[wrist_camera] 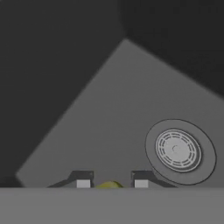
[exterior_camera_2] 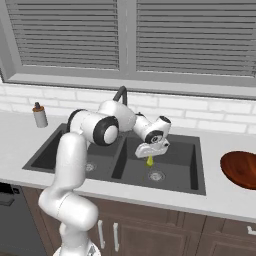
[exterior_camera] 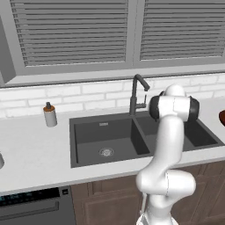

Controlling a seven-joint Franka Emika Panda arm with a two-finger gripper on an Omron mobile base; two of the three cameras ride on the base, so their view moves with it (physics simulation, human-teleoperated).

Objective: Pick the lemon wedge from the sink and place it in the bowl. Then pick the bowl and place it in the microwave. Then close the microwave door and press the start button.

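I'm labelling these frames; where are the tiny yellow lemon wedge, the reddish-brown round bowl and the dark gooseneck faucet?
tiny yellow lemon wedge [exterior_camera_2: 149, 161]: right base view, its middle.
reddish-brown round bowl [exterior_camera_2: 241, 169]: right base view, inner surface.
dark gooseneck faucet [exterior_camera: 134, 94]: left base view, upright neck.

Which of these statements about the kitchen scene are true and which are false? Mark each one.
1. The end effector hangs over the right basin of the sink. True.
2. The lemon wedge lies in the bowl. False: it sits between the fingers above the basin.
3. The bowl rests on the counter to the right of the sink. True.
4. The soap bottle stands inside the left basin. False: it stands on the counter beside the sink.
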